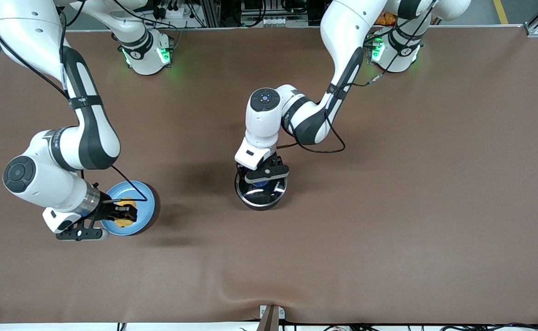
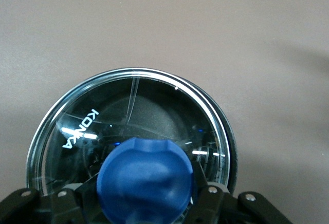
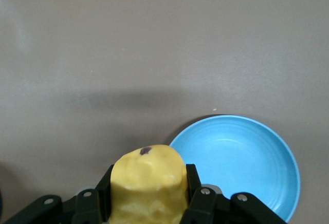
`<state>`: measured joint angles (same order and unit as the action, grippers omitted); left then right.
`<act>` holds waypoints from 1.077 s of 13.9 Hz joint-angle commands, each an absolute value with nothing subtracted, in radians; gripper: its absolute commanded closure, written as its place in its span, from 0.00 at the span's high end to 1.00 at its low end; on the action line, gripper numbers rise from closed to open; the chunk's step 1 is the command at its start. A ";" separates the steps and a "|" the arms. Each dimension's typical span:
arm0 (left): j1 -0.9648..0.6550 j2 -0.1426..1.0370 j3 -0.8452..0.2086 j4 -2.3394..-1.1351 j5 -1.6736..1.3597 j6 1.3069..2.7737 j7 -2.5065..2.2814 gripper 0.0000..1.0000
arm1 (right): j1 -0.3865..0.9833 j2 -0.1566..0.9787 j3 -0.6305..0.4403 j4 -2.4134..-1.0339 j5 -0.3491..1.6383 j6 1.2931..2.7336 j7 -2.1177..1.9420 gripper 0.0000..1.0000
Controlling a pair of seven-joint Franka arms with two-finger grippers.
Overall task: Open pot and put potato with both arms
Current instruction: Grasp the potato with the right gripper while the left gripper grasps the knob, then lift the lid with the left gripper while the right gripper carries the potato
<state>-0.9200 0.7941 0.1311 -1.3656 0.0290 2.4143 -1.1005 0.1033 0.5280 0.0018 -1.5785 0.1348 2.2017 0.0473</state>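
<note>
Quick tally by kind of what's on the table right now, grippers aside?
Pot, glass lid on, blue knob between the left gripper's fingers: 1
Potato, clamped in the right gripper over the plate: 1
Light-blue plate: 1
Total: 3

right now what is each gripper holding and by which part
Right gripper holds the potato by its sides, above the plate. Left gripper is closing on the lid's blue knob.
</note>
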 commanded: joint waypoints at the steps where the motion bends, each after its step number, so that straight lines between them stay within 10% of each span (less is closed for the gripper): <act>1: -0.931 0.811 0.152 -1.347 0.017 2.418 -1.094 0.14 | 0.149 0.509 -0.002 -1.572 0.150 2.191 0.129 0.04; 10: -0.919 0.688 0.268 -1.247 -0.190 2.010 -0.843 0.11 | 0.307 0.517 -0.002 -1.562 0.152 2.201 0.319 0.00; 15: -0.813 0.459 0.268 -1.500 -0.181 1.948 -0.536 0.11 | 0.435 0.534 -0.005 -1.542 0.143 2.213 0.433 0.00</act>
<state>-0.8399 0.5854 0.2738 -1.3268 -0.1739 1.9419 -0.6321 0.3841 0.5280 0.0069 -1.5547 0.1372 2.2073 0.3961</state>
